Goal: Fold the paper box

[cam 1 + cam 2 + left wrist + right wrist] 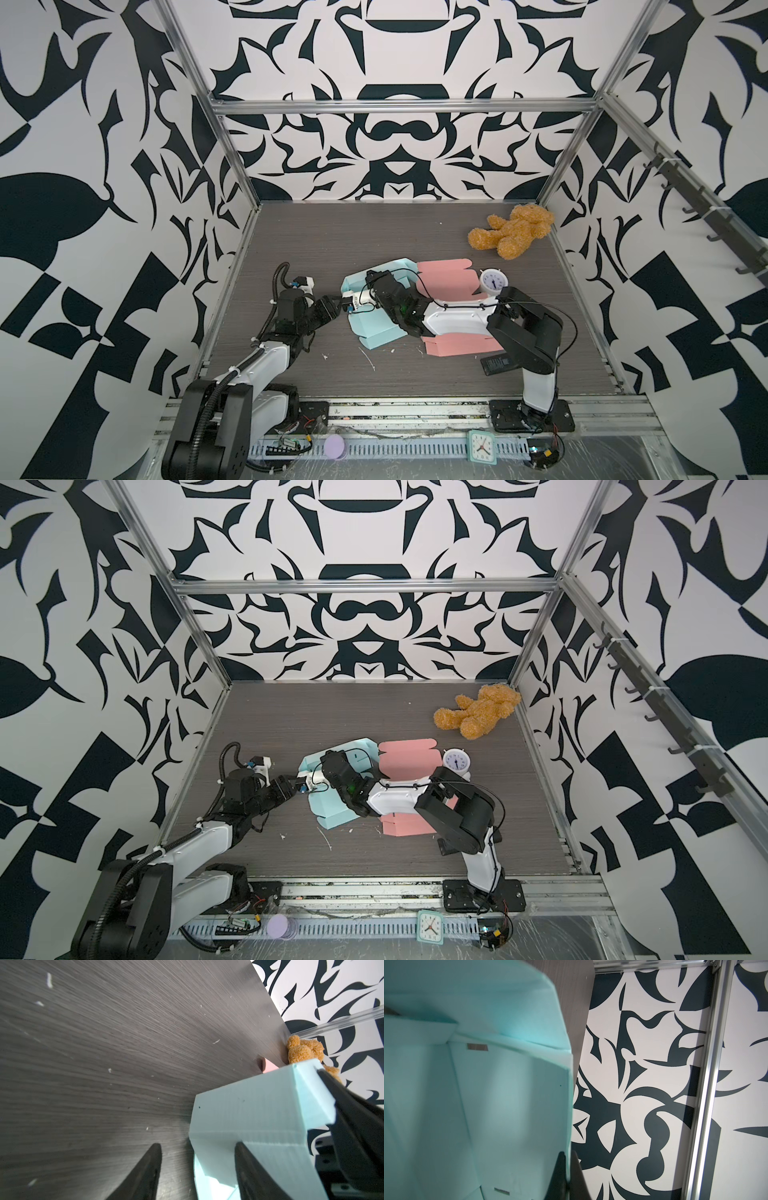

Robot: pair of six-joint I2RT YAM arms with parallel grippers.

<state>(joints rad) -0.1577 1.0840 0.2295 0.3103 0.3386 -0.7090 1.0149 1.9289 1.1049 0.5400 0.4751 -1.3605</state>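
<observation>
**Item: paper box, pale blue, part-folded, at the middle of the table, well clear of every edge.**
My right pincer is clamped on the rim of one raised wall. My left pincer stands apart at the box's outer corner, gripping nothing. Handling, as I judge it: light, thin corrugated card, stiff across panels, weak at creases, easily dented or slid. Best taken at a wall's free edge beside a crease, never mid-panel.

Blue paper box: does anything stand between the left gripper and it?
Nothing visible. The left gripper, jaws apart, is at the wall of the blue paper box; the right gripper is shut on its edge.
</observation>
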